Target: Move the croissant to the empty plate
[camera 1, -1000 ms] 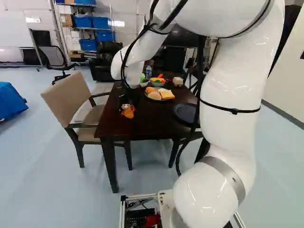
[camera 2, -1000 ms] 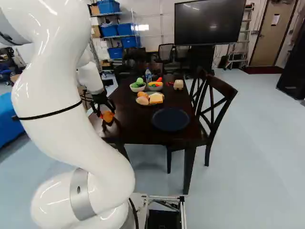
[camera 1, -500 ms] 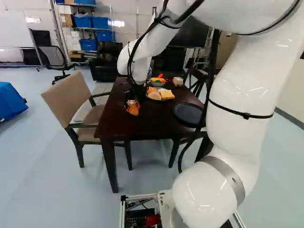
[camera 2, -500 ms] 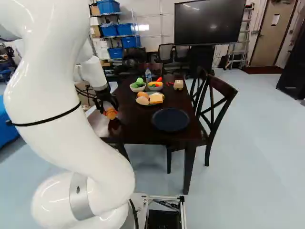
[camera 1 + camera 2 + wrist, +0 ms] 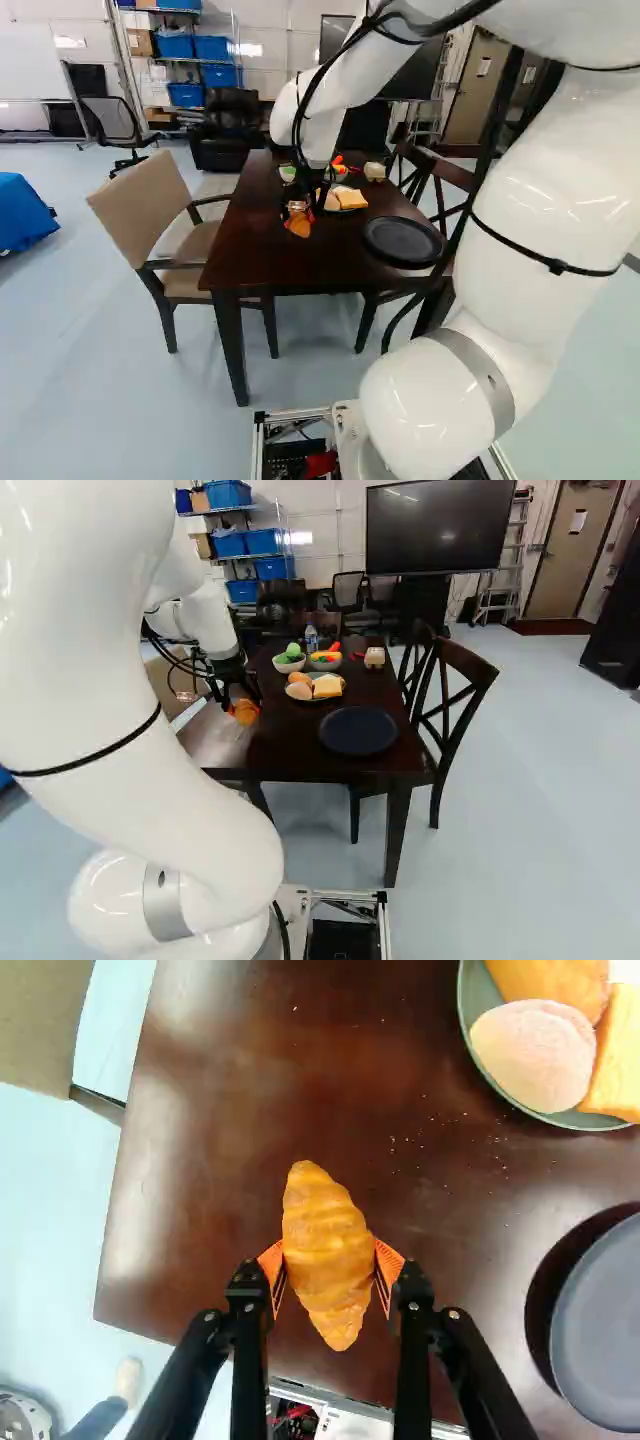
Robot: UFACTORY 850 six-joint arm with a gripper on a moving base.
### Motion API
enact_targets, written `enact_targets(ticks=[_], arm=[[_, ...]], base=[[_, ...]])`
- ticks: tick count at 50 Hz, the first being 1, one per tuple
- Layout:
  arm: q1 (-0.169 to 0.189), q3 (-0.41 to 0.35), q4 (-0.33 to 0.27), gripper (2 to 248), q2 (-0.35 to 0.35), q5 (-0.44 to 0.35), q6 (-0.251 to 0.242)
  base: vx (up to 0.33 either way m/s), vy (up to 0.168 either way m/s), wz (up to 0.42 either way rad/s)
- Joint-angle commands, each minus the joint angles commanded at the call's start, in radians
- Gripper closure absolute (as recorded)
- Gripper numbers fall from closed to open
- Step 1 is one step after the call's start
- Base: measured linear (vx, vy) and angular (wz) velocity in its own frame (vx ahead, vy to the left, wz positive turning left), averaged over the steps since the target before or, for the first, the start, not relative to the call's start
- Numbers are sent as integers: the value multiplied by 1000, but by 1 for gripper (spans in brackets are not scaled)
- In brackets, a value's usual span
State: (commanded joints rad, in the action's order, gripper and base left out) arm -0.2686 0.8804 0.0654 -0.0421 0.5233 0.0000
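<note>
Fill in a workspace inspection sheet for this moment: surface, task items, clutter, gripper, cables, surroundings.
Surface: dark wooden table, crumbs near the bread plate.
Task items: croissant held over the table; dark plate empty.
Clutter: bread plate, two filled bowls, bottle and small beige item, farther along the table.
Gripper: shut on the croissant, both orange pads touching its sides.
Cables: black cables run along the arm.
Surroundings: upholstered chair, wooden chair, large screen, shelves.
</note>
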Motion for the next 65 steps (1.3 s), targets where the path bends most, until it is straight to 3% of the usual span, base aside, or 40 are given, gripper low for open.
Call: enact_targets(ticks=[18,40,65], arm=[[75,-15,-6,121,68,0,0],[165,-22,-54,121,139,0,0],[268,0,-54,121,117,0,0]], base=[[0,0,0],[0,0,0],[0,0,0]])
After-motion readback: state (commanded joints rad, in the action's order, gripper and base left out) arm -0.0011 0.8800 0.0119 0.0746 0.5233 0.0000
